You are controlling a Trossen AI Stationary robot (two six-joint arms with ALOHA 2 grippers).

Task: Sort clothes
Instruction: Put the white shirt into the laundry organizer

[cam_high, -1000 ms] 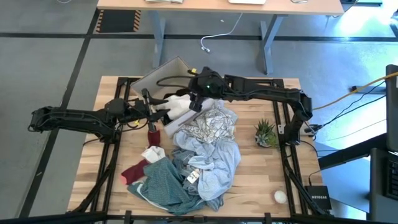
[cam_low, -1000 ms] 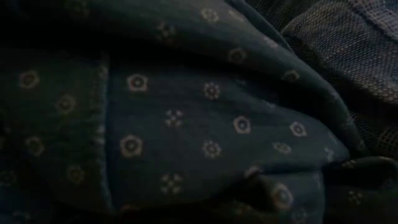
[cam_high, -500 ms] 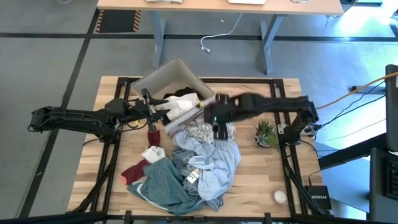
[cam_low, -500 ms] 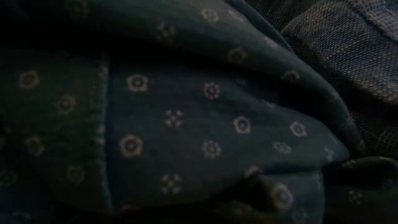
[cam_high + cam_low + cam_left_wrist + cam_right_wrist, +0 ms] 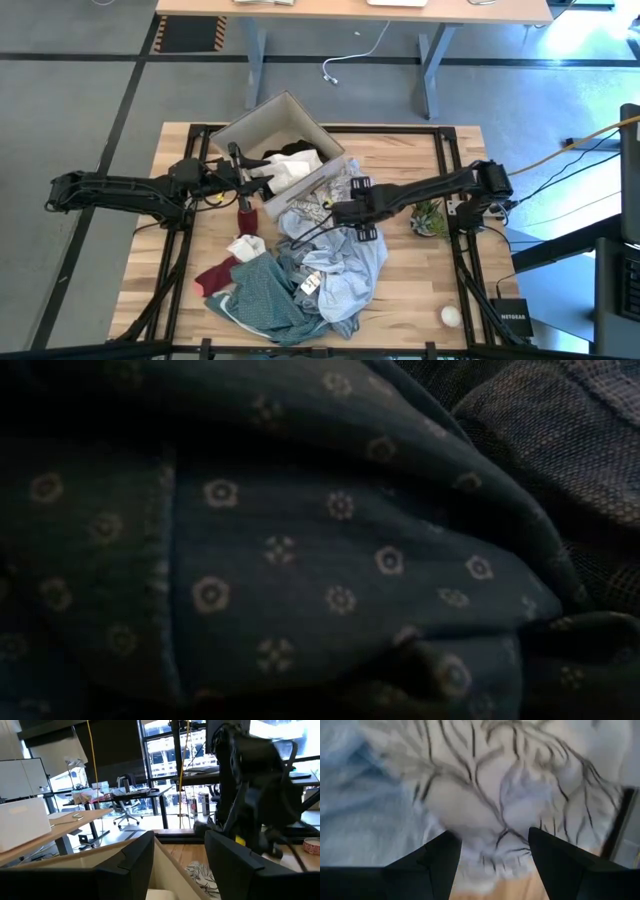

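both pincers spread: right pincer [image 5: 492, 852] over white patterned garment [image 5: 500, 785], left pincer [image 5: 177, 855] empty.

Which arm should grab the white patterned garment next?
Right. The right gripper hangs open directly over the white patterned garment, fingers straddling it. The left gripper sits at the cardboard box edge, farther from the pile.

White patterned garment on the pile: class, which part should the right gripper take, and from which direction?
Probably a raised fold of the white patterned garment, from straight above. It lies crumpled on top of the pile beside the cardboard box, so bunched ridges offer something to pinch. The right gripper is already open just over it.
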